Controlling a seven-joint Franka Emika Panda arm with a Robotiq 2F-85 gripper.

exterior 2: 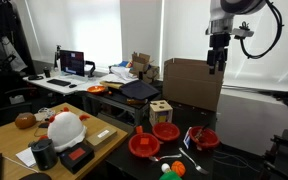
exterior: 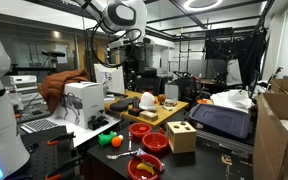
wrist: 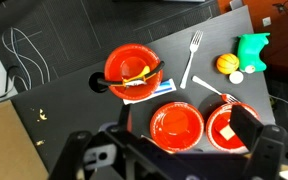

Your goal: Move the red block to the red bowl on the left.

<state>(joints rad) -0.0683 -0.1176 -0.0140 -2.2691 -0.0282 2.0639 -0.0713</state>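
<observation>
Red bowls (wrist: 177,122) clustered on the black table (wrist: 54,90), right under the gripper (wrist: 169,150) hanging high, fingers spread wide, gripping nothing. Top bowl (wrist: 112,62) holding some yellow and black bits. Further out: white forks (wrist: 192,58), orange ball (wrist: 225,64), green toy (wrist: 252,50). Can't spot the red block for sure.

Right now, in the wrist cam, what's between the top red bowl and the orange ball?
A white fork lies between the bowl and the ball, touching neither. Another white fork sits just below that stretch. The wrist view shows it plainly.
</observation>
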